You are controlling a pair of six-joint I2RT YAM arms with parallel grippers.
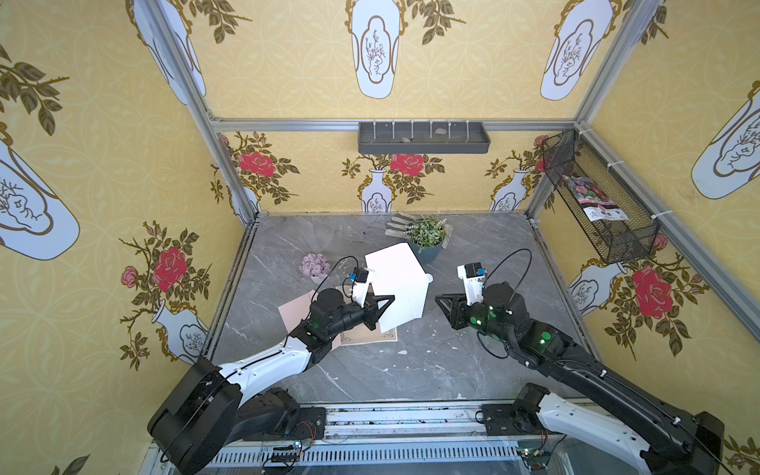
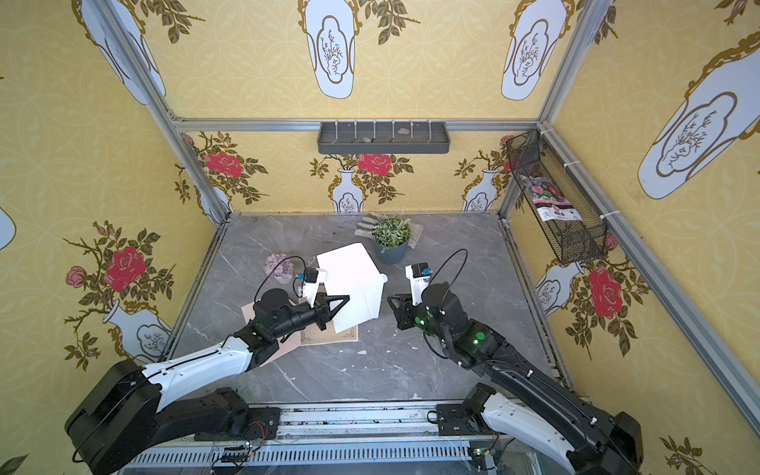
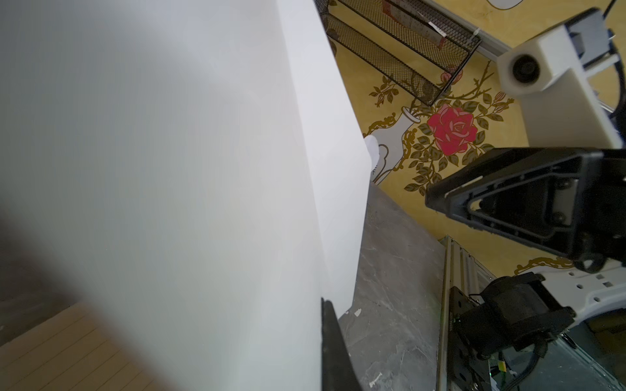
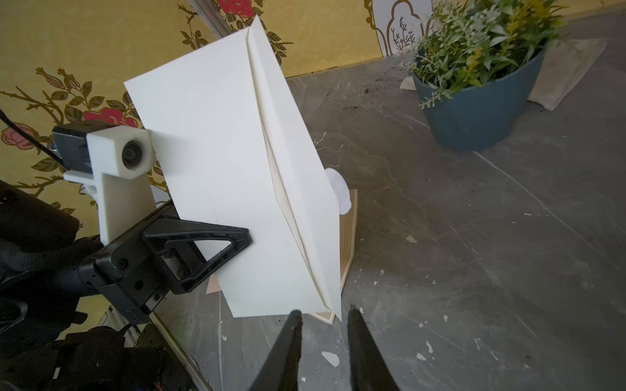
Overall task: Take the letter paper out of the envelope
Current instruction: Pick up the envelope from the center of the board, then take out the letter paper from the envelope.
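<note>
Holding: the left hand (image 1: 388, 299) is closed tight on the white envelope (image 1: 397, 279), low on its far edge, and has it lifted above the bench (image 1: 473, 370).
Long axis: the envelope stands on end, a little tilted; its folded back with the flap seam (image 4: 281, 176) is turned toward the right hand (image 4: 323, 313).
Right hand: jaws a little apart, nothing between them; the envelope's lower corner is just in front of its fingertips, seemingly not touching.
Nearer arm: the right hand is free and faces the flap, so I judge the pull is its work.
Letter paper: not seen inside the envelope. A lined beige sheet (image 1: 370, 335) lies flat below the left hand; I cannot tell if this is the letter.
Views: only the right wrist view shows the seam; both top views show a plain white shape.
</note>
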